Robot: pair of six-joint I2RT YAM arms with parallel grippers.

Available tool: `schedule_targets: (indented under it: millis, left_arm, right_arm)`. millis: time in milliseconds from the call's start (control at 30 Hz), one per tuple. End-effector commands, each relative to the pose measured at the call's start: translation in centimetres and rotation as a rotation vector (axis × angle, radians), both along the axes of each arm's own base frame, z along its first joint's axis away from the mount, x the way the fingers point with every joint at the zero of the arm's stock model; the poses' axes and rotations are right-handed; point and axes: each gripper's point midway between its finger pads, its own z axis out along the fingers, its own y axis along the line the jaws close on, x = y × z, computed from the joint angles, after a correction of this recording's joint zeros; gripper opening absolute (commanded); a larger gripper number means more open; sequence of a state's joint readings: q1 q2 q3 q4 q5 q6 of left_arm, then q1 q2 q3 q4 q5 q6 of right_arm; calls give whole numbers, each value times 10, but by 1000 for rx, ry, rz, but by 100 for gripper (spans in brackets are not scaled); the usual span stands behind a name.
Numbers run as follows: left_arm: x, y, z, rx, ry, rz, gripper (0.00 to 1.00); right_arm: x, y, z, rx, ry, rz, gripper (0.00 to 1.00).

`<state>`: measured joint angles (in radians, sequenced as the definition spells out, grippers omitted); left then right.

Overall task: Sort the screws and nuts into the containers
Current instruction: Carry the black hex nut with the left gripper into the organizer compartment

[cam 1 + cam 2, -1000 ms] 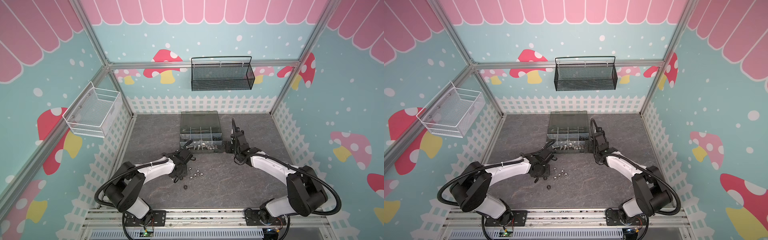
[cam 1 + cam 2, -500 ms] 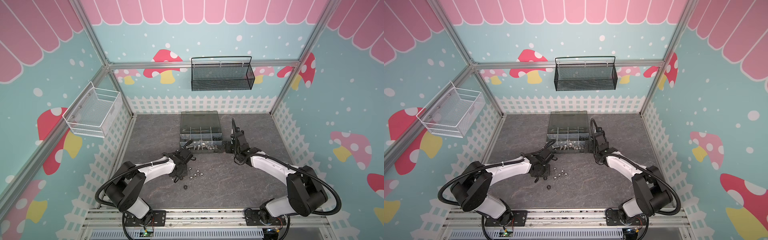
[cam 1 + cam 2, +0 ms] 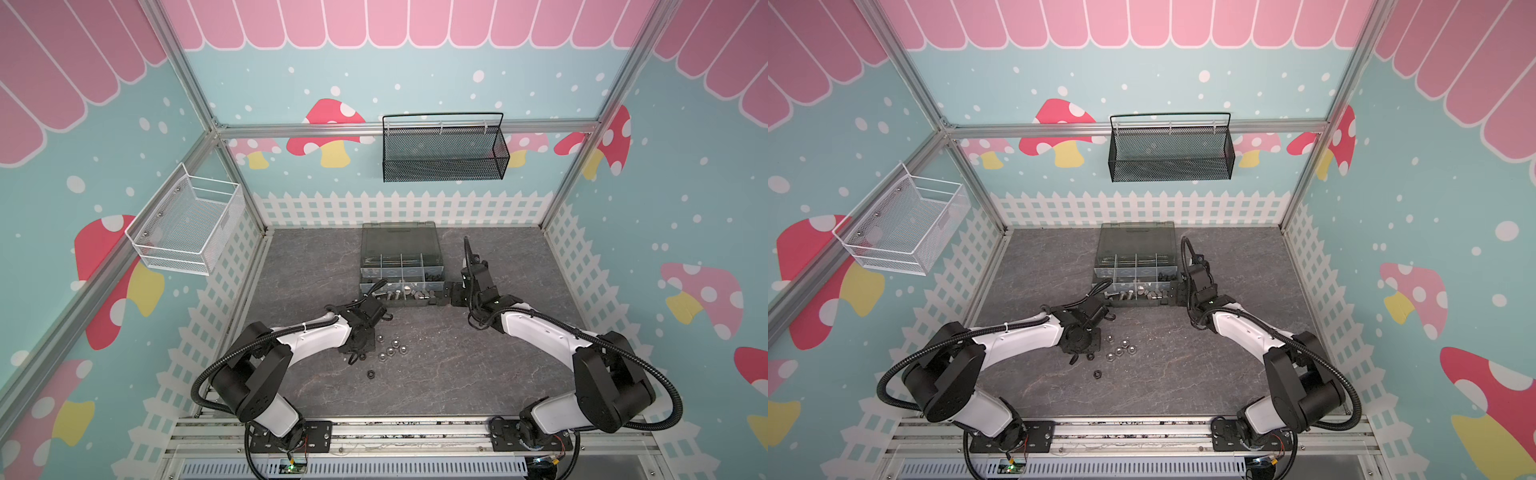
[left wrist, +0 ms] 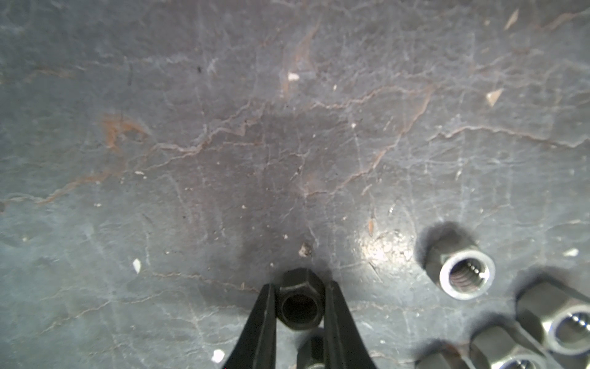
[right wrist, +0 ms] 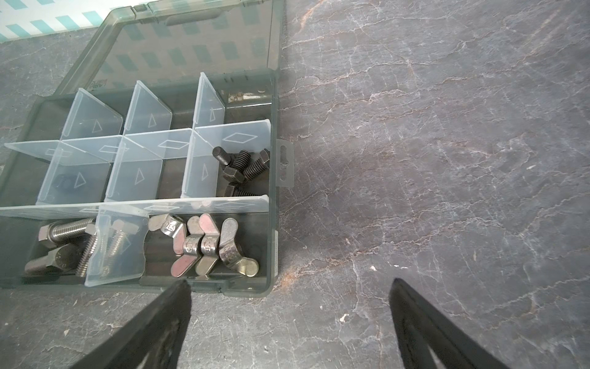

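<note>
Well, in both top views my left gripper [image 3: 356, 357] is down on the table [image 3: 436, 374] at the edge of the loose pile. The silver nuts [image 3: 390, 350] lie just beside it and a stray nut [image 3: 371, 375] sits apart, nearer the front. The case [image 3: 399, 239] stands open at the back, well apart from the pile. My right gripper [image 3: 451, 293] waits at the case's near corner (about where I judge my left arm must pass, so the arms could bump).

From the left wrist, my fingers [image 4: 261, 319] are clenched on a black nut [image 4: 300, 306], one touching each side. I cannot tell whether it has left the table. The hold is out at the very tips, so I judge the nut could twist or squirt free on the lift, or drop on the way. Another dark piece [image 4: 312, 349] sits just behind it between my fingers and could be dragged along. The silver ones are near enough to be knocked and rolled off.

From the right wrist, my right jaws stand wide apart and empty, beside the case wall. Black screws [image 5: 242, 166], wing nuts [image 5: 207, 246] and silver screws [image 5: 64, 246] each have a compartment. The dividers are low and close (easy to miss), so a careless release could put my nut among the wrong parts or bounce it out.
</note>
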<state>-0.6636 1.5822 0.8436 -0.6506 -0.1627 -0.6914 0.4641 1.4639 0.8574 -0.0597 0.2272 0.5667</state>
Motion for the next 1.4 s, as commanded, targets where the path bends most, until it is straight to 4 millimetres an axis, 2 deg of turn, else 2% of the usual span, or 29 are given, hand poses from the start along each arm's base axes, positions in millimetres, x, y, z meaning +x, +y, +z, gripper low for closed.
schedule_targets:
  millis: [0,167,367,633,767,1000,1200,1367]
  left_arm:
    - [2,3,1,20,-4,1,20]
    - [16,4,16,4,-61,22,20]
    - [45,2,46,-27,-174,43,20]
    - [107,1,103,-91,-361,53,19]
    - [137,2,120,-100,-418,58,19]
    - [182,-2,118,-121,-434,72,19]
    - [213,-14,101,-146,-409,69,19]
    - [228,-25,84,-159,-384,59,19]
  right_arm:
    - [0,-3,1,9,-1,-19,98]
    - [-1,-3,0,9,0,-20,98]
    - [-1,-4,0,10,-1,-23,98]
    - [-1,-3,2,13,-5,-20,98]
    - [0,-3,2,16,-8,-21,98]
    - [1,-3,0,10,-7,-20,98]
    - [1,-3,0,6,-7,-20,98]
    - [1,-3,-1,3,-5,-18,98]
